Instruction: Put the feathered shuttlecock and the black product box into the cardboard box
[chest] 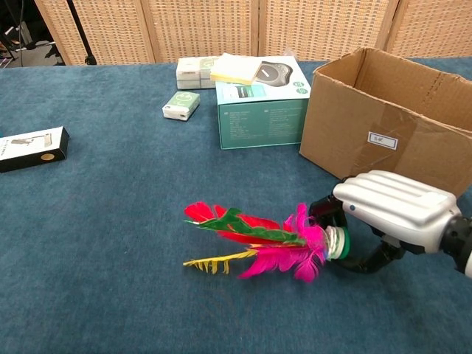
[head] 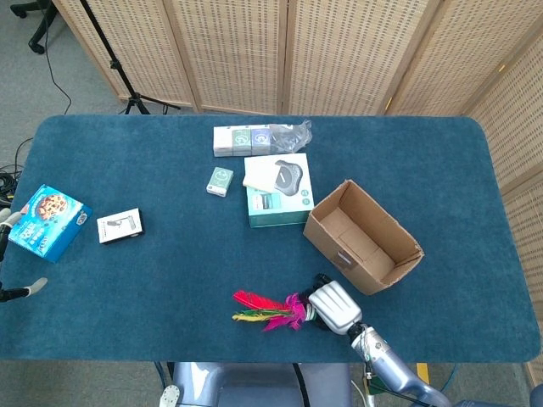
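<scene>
Chest view shows the right hand (chest: 391,221) low over the table (chest: 110,243), with its fingers curled around the round base of the feathered shuttlecock (chest: 254,243). The fingers look closed on that base, and the thumb comes up from under it. I think it grabs the base because that part is firm, and the feathers are soft and would bend. The feathers stick out to the side, away from the hand, so they do not get squashed.

Right behind the hand sits the cardboard box (chest: 398,118), open at the top. It is close, so the trip should be short, but the hand would have to go up over the wall first.

The black product box (chest: 33,147) lies far off on the other side of the table, flat and alone. It has not been picked up.

From the head view, the left hand (head: 13,254) only shows as a small bit at the table's edge, and I can tell it is open.

A teal box (chest: 262,110) and some small packs stand in the middle, out of the way.
</scene>
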Tool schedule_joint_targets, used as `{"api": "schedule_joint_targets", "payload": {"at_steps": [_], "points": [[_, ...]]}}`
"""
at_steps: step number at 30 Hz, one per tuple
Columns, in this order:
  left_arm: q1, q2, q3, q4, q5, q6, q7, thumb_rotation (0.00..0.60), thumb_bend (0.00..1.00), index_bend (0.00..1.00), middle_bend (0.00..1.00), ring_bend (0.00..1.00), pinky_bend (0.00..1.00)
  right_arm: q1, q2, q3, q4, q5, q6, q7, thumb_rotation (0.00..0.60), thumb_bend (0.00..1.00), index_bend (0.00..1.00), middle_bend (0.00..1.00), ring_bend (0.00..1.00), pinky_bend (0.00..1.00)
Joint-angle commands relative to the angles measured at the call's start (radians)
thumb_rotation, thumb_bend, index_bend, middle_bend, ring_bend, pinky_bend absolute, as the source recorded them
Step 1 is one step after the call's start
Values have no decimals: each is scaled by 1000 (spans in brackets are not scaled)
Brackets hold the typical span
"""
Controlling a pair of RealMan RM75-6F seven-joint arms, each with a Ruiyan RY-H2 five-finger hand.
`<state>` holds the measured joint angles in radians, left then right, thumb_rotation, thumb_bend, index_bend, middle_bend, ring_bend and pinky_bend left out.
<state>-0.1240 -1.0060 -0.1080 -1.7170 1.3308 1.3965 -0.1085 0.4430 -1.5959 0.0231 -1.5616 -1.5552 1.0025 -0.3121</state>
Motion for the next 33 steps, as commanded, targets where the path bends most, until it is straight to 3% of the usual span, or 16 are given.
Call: {"api": "schedule_joint_targets", "payload": {"at_steps": [1,9,15,25,30,33], "points": [[0,-1,1,-1,2,1,3,600,0,0,0,0,0,1,14,-4,-18,-21,25,25,600,481,545,559,502,223],[2,-1,1,-2,4,2,2,600,0,0,0,0,0,9,117,11,-171,-89,106,83,600,517,547,563,502,232],[3,1,1,-4,6,2,-1,600,0,0,0,0,0,18,254,78,-345,-134,183,63,600,517,548,563,502,232],[1,2,3,-5,4,-6,0,600,0,0,0,0,0,37,444,239,-497,22,215,111,600,517,548,563,501,232],[1,2,3,-7,1,-8,2,600,0,0,0,0,0,38,534,310,-480,117,229,130,600,520,548,563,502,232],[1,2,2,-8,0,-9,3,600,0,0,0,0,0,33,568,318,-442,161,221,132,600,534,548,563,502,232]]}}
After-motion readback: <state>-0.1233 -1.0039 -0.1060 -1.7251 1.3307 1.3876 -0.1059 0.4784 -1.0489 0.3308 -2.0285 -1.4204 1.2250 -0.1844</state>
